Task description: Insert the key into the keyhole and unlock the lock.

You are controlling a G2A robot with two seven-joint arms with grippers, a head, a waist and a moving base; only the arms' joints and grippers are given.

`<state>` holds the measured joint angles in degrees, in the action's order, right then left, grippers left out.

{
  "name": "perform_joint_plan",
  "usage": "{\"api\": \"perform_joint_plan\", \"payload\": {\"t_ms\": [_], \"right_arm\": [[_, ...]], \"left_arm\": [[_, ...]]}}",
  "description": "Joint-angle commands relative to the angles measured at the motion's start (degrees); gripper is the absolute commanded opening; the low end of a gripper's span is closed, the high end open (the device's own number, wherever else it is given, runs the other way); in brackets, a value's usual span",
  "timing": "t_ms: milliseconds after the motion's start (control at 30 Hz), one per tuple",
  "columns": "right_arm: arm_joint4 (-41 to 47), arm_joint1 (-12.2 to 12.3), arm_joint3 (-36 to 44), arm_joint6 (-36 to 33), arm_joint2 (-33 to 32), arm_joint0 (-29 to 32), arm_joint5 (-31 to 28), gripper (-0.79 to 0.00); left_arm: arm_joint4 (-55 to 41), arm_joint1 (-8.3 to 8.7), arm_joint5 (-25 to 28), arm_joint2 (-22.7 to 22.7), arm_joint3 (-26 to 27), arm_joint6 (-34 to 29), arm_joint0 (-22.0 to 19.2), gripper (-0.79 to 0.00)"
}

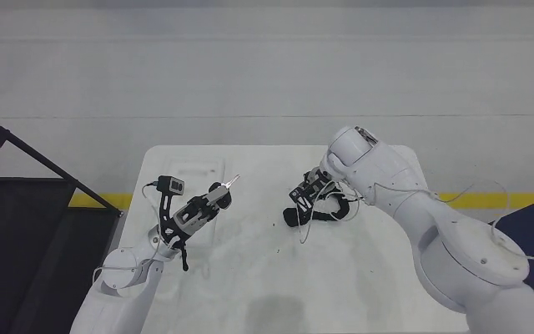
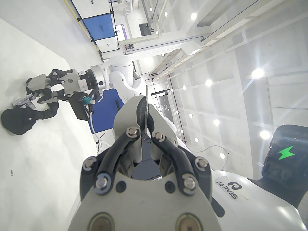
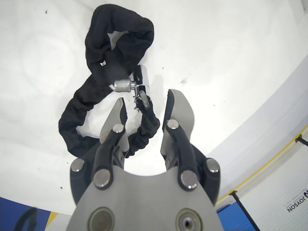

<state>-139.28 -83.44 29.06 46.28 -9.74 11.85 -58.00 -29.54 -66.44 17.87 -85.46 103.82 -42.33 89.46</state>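
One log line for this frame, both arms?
left gripper: shut on thin silver metal key | right gripper: fingers open at black fabric-sleeved chain lock on white table | key: not inserted

Glossy white rounded arms, grey tool, black linkages, silver screws, perhaps rubber pads.

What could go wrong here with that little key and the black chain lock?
The small silver key is pinched at one end by the left gripper; it might twist on contact. The right gripper is open over the black fabric-sleeved chain lock, so the lock could slide.
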Motion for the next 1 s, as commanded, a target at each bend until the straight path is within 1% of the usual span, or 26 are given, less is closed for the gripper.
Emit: {"api": "perform_joint_plan", "payload": {"t_ms": [0,200,400,467,500,533,567,700,733,833,967], "right_arm": [[-0.09,-0.79,-1.32,0.00,0.00,-0.02,0.00,-0.459],[-1.82,-3.09,-5.04,0.00,0.00,0.19,0.00,-0.474],[-2.13,-4.74,-7.45,0.00,0.00,0.26,0.00,-0.508],[-2.25,-5.15,-8.12,0.00,0.00,0.21,0.00,-0.563],[-2.57,-5.34,-8.46,0.00,0.00,0.11,0.00,-0.625],[-2.69,-5.53,-8.70,0.00,0.00,0.04,0.00,-0.763],[-2.94,-5.71,-8.85,0.00,0.00,-0.07,0.00,-0.785],[-4.91,-6.14,-7.66,0.69,0.00,-0.90,0.69,-0.785],[-5.32,-6.11,-7.43,1.63,0.00,-1.16,1.63,-0.785],[-7.76,-5.82,-6.08,4.64,0.00,-1.96,6.79,-0.785],[-11.72,-4.99,-3.02,6.41,0.00,-2.29,18.82,-0.785]], "left_arm": [[0.00,0.00,0.00,0.00,0.00,0.00,0.00,-0.785],[0.00,0.00,0.00,0.00,0.00,0.00,0.00,-0.785],[0.00,0.00,0.00,0.00,0.00,0.00,0.00,-0.785],[0.00,0.00,0.00,0.00,0.00,0.00,0.00,-0.785],[0.00,0.00,0.00,0.00,0.00,0.00,0.00,-0.785],[0.00,0.00,0.00,0.00,0.00,0.00,0.00,-0.785],[0.00,0.00,0.00,0.00,0.00,0.00,0.00,-0.785],[0.00,0.00,0.00,0.00,0.00,0.00,0.00,-0.785],[0.00,0.00,0.00,0.00,0.00,0.00,0.00,-0.785],[0.00,0.00,0.00,0.00,0.00,0.00,0.00,-0.785],[0.00,0.00,0.00,0.00,0.00,0.00,0.00,-0.785]]}}
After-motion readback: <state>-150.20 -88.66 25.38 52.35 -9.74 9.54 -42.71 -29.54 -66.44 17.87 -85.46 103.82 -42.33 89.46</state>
